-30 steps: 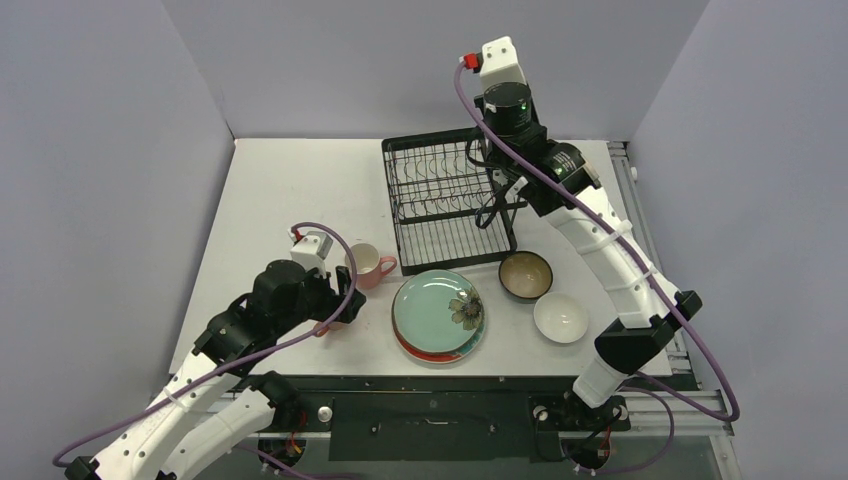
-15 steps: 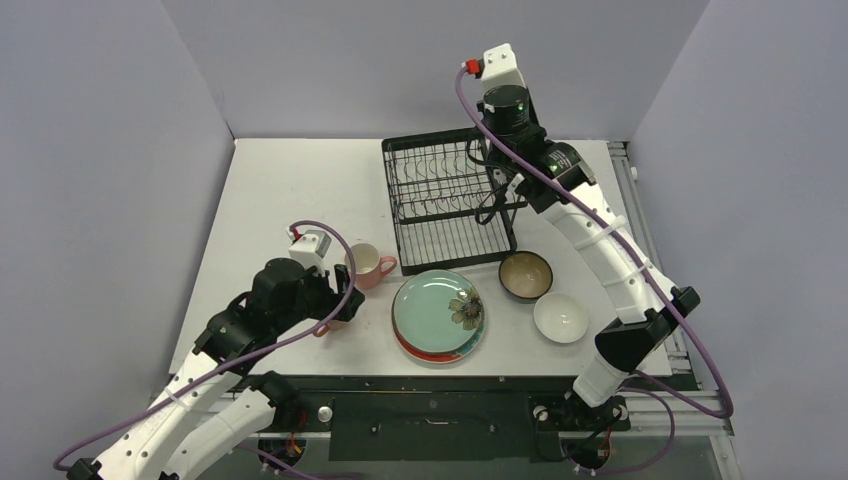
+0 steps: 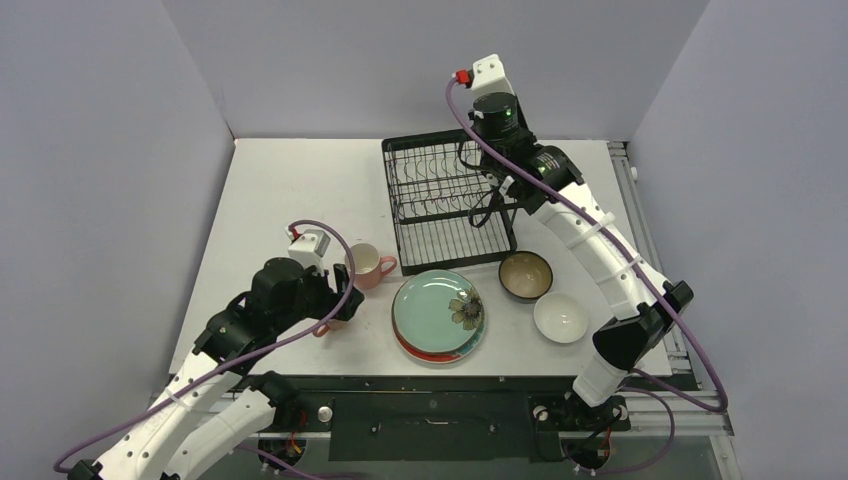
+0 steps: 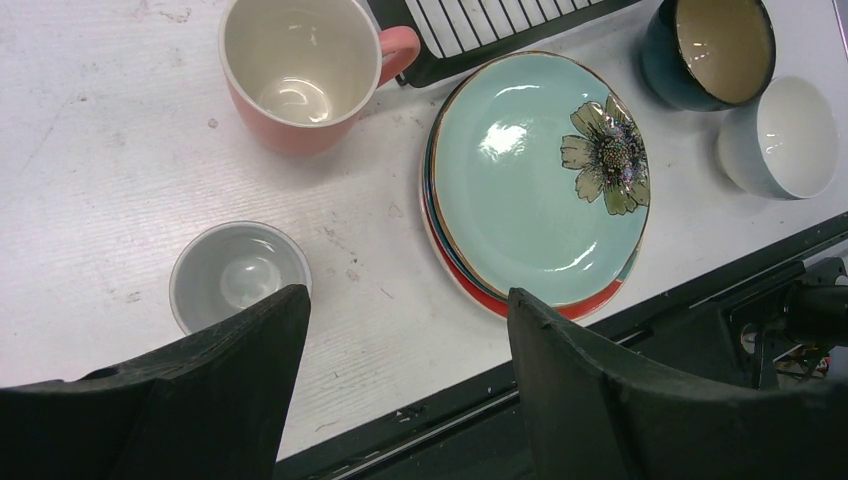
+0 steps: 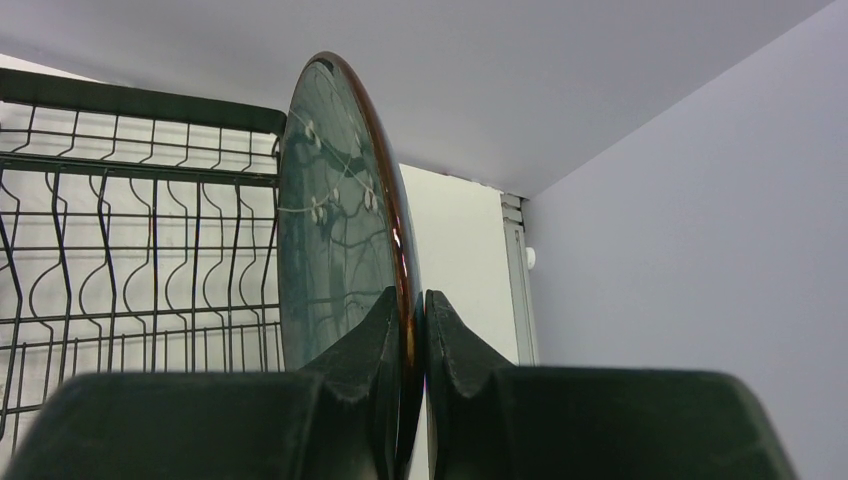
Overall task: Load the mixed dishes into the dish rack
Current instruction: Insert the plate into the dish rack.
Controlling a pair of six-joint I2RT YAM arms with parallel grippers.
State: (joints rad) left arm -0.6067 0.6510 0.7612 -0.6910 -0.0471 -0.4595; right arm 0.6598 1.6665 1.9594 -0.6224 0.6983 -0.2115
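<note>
My right gripper (image 5: 410,305) is shut on the rim of a dark teal plate (image 5: 335,210), which stands on edge over the right side of the black wire dish rack (image 3: 440,200). On the table lies a plate stack topped by a light green flower plate (image 4: 530,170), with a red-orange rim under it. A pink mug (image 4: 295,70), a small pink mug (image 4: 238,275), a brown bowl (image 4: 710,45) and a white bowl (image 4: 785,135) stand around it. My left gripper (image 4: 405,300) hangs open above the table between the small pink mug and the stack, holding nothing.
The rack's upright slots (image 5: 130,230) lie just left of the held plate. Grey walls close in the table on three sides. A dark metal rail (image 3: 430,385) runs along the near edge, close under my left gripper.
My right arm has swung a little left over the rack with the teal plate still gripped. My left arm has barely shifted.
</note>
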